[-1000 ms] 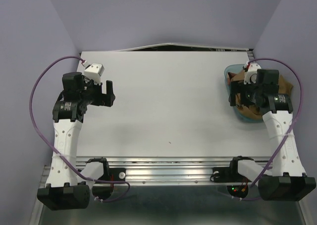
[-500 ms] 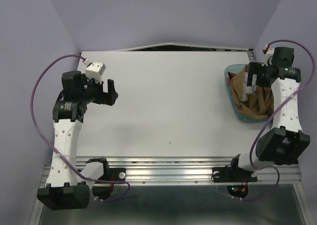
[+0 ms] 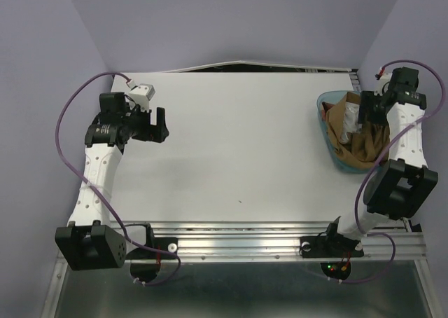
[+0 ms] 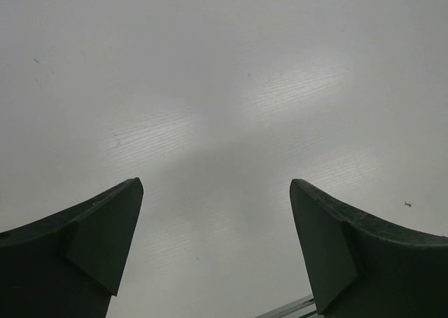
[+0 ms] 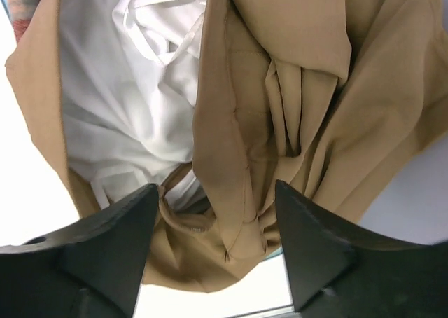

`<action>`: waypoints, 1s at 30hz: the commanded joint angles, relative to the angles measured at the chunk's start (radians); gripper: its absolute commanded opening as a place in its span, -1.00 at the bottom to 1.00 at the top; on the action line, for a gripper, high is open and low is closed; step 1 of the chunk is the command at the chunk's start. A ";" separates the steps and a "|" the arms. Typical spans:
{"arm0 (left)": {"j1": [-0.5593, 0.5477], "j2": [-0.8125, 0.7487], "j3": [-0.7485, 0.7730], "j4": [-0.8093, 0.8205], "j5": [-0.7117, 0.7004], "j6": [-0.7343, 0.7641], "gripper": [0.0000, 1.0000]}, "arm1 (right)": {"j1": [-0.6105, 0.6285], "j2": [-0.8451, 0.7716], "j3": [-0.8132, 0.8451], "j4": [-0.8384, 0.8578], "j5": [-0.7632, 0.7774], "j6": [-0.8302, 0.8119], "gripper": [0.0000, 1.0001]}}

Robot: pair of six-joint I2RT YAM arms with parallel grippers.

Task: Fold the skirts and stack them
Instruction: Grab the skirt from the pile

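Observation:
The tan-brown skirt (image 3: 357, 139) lies crumpled in the blue tub (image 3: 327, 137) at the table's right edge, its white lining (image 5: 133, 115) turned outward. In the right wrist view the tan cloth (image 5: 280, 87) fills the frame. A sliver of red cloth (image 5: 31, 3) shows at the top left corner; the plaid skirt is otherwise hidden. My right gripper (image 3: 361, 115) is closing over the tub, its jaws (image 5: 217, 213) apart above the tan folds, holding nothing. My left gripper (image 3: 158, 125) is open and empty over the bare table (image 4: 217, 108) at the far left.
The white table (image 3: 238, 150) spans the view, with purple walls behind and to the sides. A metal rail (image 3: 238, 237) runs along the near edge by the arm bases. Purple cables loop from both wrists.
The right arm swung from over the tub's middle to its far right side, its gripper lowered a little. The left arm shifted up and slightly right. The left gripper stayed open; the right began to close.

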 commanded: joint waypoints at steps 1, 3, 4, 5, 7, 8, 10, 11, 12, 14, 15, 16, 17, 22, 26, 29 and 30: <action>-0.004 -0.012 0.064 0.027 0.021 0.001 0.97 | -0.006 0.021 -0.014 0.083 -0.002 -0.022 0.34; -0.003 -0.011 0.064 0.033 0.018 0.000 0.97 | -0.006 0.033 -0.027 0.110 0.003 -0.028 0.26; -0.004 -0.009 0.064 0.031 0.014 0.000 0.97 | -0.006 0.038 -0.042 0.127 0.009 -0.031 0.18; -0.004 -0.008 0.062 0.033 0.009 0.000 0.97 | -0.006 0.044 -0.048 0.132 0.012 -0.032 0.17; -0.003 -0.005 0.062 0.033 0.006 0.001 0.97 | -0.006 0.066 -0.057 0.143 0.015 -0.036 0.08; -0.004 -0.006 0.059 0.031 0.004 0.003 0.97 | -0.016 0.070 -0.057 0.152 0.015 -0.036 0.01; -0.003 -0.009 0.054 0.033 0.004 0.003 0.97 | -0.016 0.078 -0.053 0.155 0.009 -0.037 -0.22; -0.004 -0.011 0.050 0.033 0.007 0.003 0.97 | -0.016 0.077 -0.050 0.158 0.007 -0.039 -0.33; -0.003 -0.012 0.047 0.036 0.006 0.001 0.97 | -0.016 0.072 -0.047 0.158 0.006 -0.040 -0.68; -0.004 -0.014 0.044 0.039 0.004 -0.002 0.97 | -0.016 0.049 -0.031 0.155 0.004 -0.040 -0.96; -0.004 -0.014 0.045 0.038 0.004 -0.002 0.97 | -0.016 0.037 -0.024 0.157 0.004 -0.042 -0.99; -0.004 -0.014 0.047 0.039 0.004 -0.003 0.97 | -0.016 0.006 -0.015 0.152 0.006 -0.042 -0.99; -0.004 -0.012 0.053 0.039 0.003 -0.005 0.97 | -0.016 -0.014 0.013 0.146 0.003 -0.043 -0.99; -0.004 -0.011 0.084 0.035 0.007 -0.006 0.97 | -0.016 -0.118 0.206 0.089 -0.057 -0.026 -0.99; -0.004 -0.009 0.126 0.028 0.018 -0.003 0.97 | -0.016 -0.143 0.442 0.060 -0.120 0.012 -0.99; -0.004 -0.003 0.162 0.022 0.015 -0.002 0.97 | -0.016 -0.111 0.651 0.051 -0.180 0.059 -0.99; -0.003 0.001 0.171 0.022 0.012 -0.002 0.97 | -0.016 -0.102 0.698 0.054 -0.198 0.076 -0.99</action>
